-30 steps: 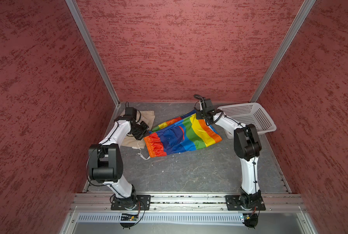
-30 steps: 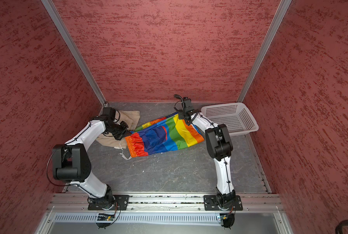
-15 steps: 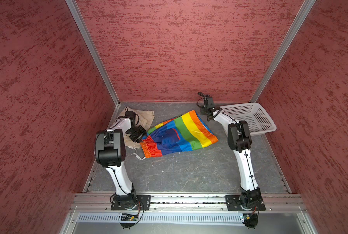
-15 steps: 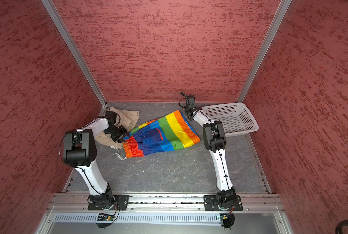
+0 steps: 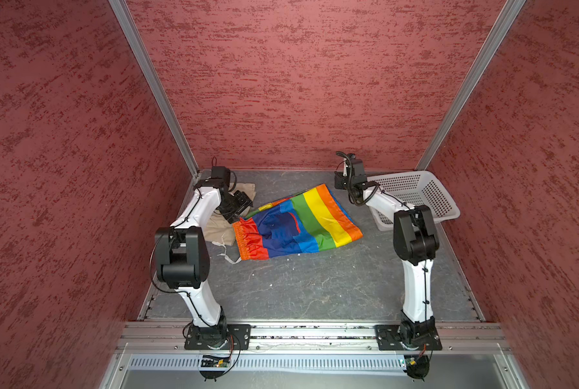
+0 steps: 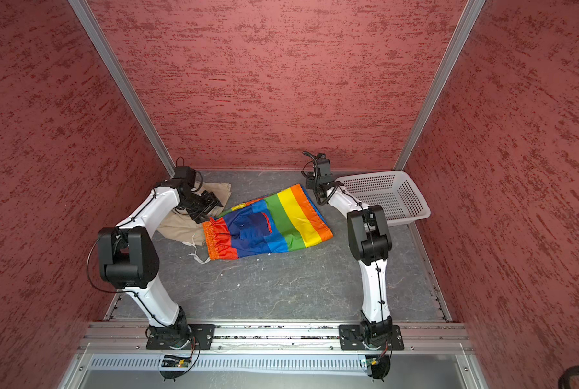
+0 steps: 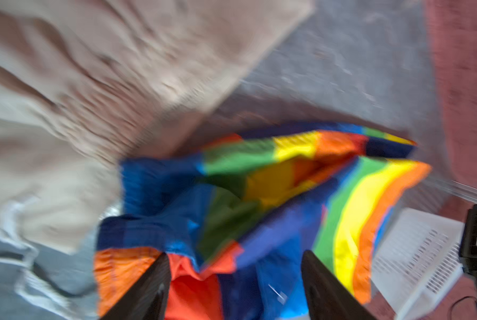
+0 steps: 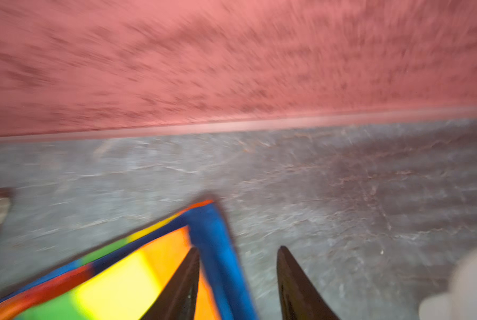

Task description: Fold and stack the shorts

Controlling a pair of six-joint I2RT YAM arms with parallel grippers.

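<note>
Rainbow-striped shiny shorts [image 5: 298,225] w/ navy panels lie spread flat mid grey tabletop [image 5: 315,289], red gathered waistband toward the left arm and touching the plain beige cloth shorts [image 5: 219,229] bunched at the far-left corner. A white cord [image 5: 229,257] trails on the table by the waistband. Left gripper [image 7: 234,255] sits over the waistband's far end, fingers [image 7: 148,288] apart, nothing pinched. Right gripper [image 8: 238,249] is at the far orange-hem corner, jaws apart too, blue hem edge below them, wrist views blurry, with the white perforated plastic basket [image 5: 443,202] far right beside that arm.
</note>
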